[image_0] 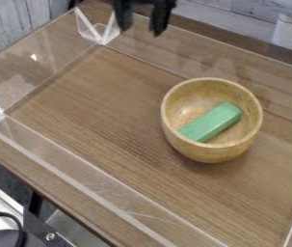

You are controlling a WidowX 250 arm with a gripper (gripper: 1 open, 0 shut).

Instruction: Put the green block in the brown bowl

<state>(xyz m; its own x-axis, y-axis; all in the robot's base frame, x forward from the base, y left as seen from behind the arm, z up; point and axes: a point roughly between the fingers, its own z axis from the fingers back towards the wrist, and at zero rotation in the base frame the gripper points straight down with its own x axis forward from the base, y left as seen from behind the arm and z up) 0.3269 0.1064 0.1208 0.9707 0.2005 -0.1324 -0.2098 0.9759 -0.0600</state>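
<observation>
Wooden round bowl (176, 108) cradles the flat green bar (213, 123); the tool (141, 29) gapes wide, gripping nothing

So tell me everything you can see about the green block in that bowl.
The green block is a small, elongated bar with flat faces and straight edges, plain light green with a matte look. It lies inside the round brown bowl, low down, its long side running slantwise from lower left to upper right in the picture. Only the bowl appears to touch it; the gripper is well away. Whether its underside sits fully flat can't be told.
</observation>
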